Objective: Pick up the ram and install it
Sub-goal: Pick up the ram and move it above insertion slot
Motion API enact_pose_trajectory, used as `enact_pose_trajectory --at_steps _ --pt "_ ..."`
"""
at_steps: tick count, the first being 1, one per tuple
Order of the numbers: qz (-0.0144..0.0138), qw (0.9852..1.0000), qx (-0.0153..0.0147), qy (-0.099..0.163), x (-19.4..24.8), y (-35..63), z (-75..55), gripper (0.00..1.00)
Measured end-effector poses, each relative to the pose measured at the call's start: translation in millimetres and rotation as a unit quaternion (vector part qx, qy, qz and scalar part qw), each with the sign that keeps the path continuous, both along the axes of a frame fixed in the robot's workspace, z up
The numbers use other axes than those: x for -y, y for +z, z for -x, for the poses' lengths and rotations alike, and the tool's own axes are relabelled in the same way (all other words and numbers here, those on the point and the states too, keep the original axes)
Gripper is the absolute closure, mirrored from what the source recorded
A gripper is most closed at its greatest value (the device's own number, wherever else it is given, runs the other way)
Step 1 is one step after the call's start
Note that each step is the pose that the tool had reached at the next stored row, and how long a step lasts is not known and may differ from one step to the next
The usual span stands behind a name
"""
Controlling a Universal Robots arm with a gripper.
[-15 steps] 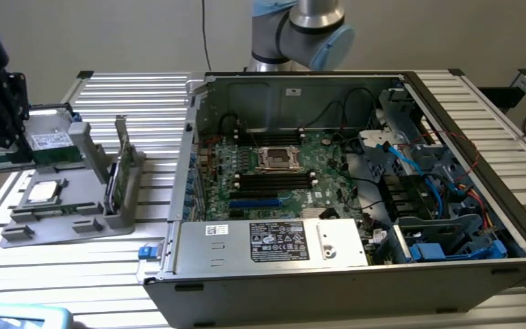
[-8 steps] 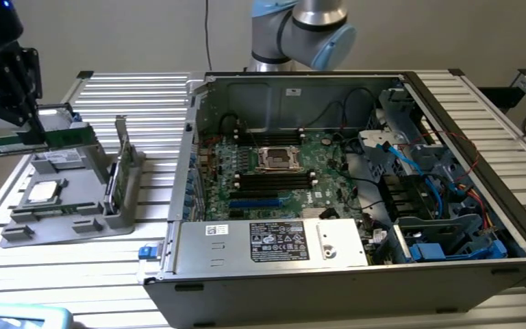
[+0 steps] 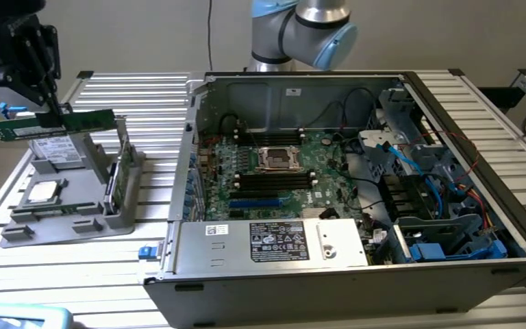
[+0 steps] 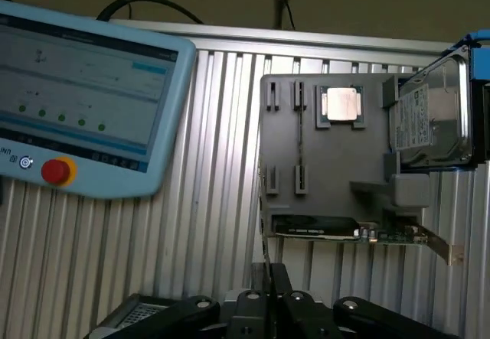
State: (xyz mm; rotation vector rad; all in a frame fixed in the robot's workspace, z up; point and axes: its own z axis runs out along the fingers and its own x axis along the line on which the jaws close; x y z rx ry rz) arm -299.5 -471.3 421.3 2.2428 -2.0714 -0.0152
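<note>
Above the grey parts holder (image 3: 62, 219), at the exterior view's left, the ram (image 3: 16, 129) is held in the narrowly closed gripper (image 3: 53, 120) — long axis near level. The motherboard's black slots (image 3: 270, 181) lie well apart, toward that view's right, inside the open computer case (image 3: 244, 291).

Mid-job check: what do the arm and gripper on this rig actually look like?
The arm has silver-grey tubular segments with pale blue caps on its rounded joints. The gripper is matte black, built from hinged linkage bars with round pivots, and narrows to slim black fingers.
</note>
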Motion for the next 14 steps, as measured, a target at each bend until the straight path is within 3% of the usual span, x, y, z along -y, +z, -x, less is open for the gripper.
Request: enact_pose_trajectory --at_steps 14 --pt "-0.0023 1.0 -0.0025 0.0 0.0 22.1 -56.1 0.86"
